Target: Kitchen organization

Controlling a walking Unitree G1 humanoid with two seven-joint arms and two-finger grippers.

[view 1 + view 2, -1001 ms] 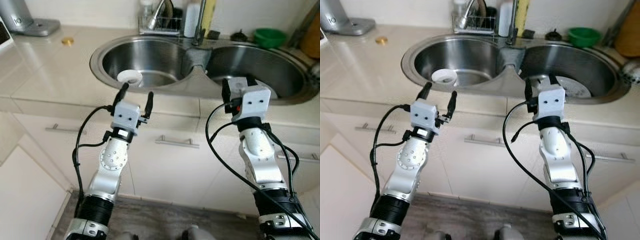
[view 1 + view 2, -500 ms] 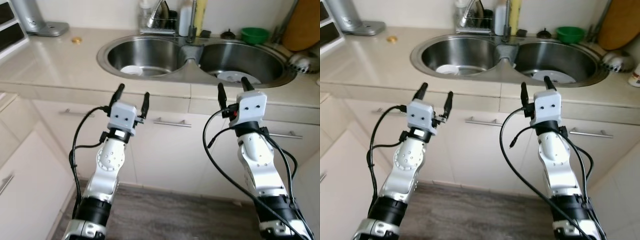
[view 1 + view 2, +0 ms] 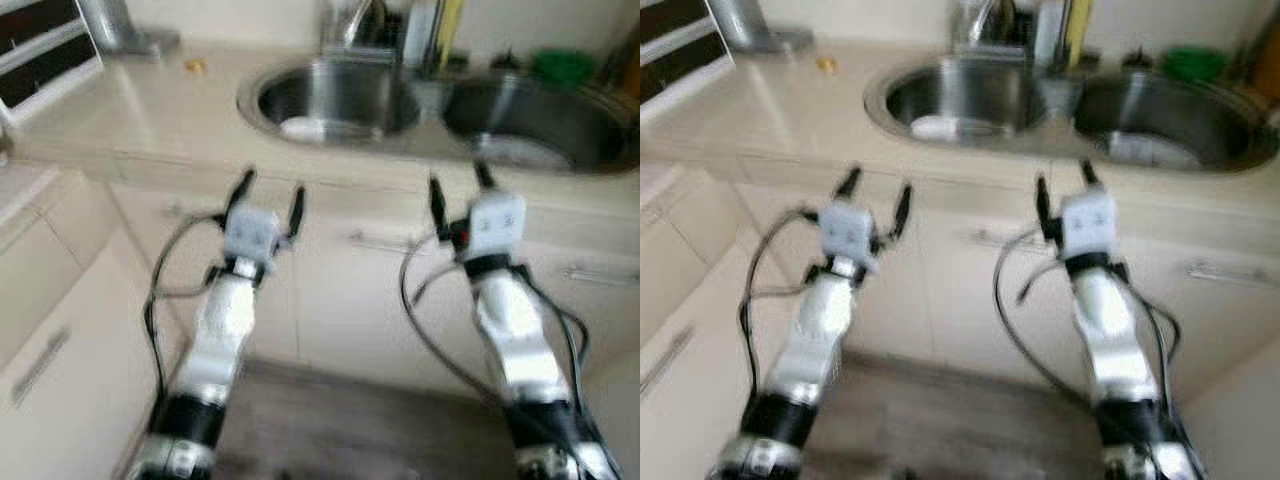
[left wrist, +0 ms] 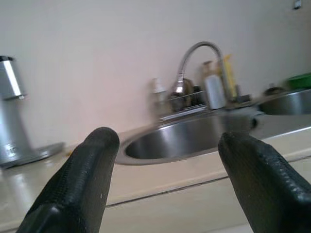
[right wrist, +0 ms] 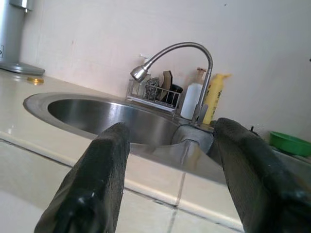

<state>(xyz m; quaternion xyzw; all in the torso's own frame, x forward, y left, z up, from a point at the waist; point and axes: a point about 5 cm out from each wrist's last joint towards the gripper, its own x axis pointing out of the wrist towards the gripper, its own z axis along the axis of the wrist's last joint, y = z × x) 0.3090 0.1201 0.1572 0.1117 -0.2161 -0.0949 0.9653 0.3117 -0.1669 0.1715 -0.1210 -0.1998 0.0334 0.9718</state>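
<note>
Head views are motion-blurred. Both arms are raised in front of the cream cabinet fronts [image 3: 330, 290], below the counter edge, well short of the sink.

Left gripper [image 3: 268, 192]: fingers spread apart, nothing between them. In the left wrist view its two black fingers [image 4: 80, 182] frame the countertop [image 4: 160, 182] edge and the left basin beyond.

Right gripper [image 3: 455, 188]: fingers likewise parted and empty. The right wrist view looks across the counter at the gooseneck faucet [image 5: 177, 51] between the fingers [image 5: 95, 187].

Double stainless sink [image 3: 400, 135] set in the beige counter. Left basin [image 3: 335, 95] holds a small white dish-like item [image 3: 302, 128] near its front wall (exact kind cannot be told through the blur). Right basin [image 3: 545, 125] holds a pale round plate-like object [image 3: 515, 152] on its floor.

Behind the sink: small wire rack [image 5: 153, 97] with dark items, white bottle [image 5: 193, 101], yellow bottle [image 5: 214, 97], green bowl [image 5: 290, 143] at the far right. Silver appliance [image 4: 12, 121] stands on the counter's left end; a small gold round object [image 3: 194, 66] lies near it.
</note>
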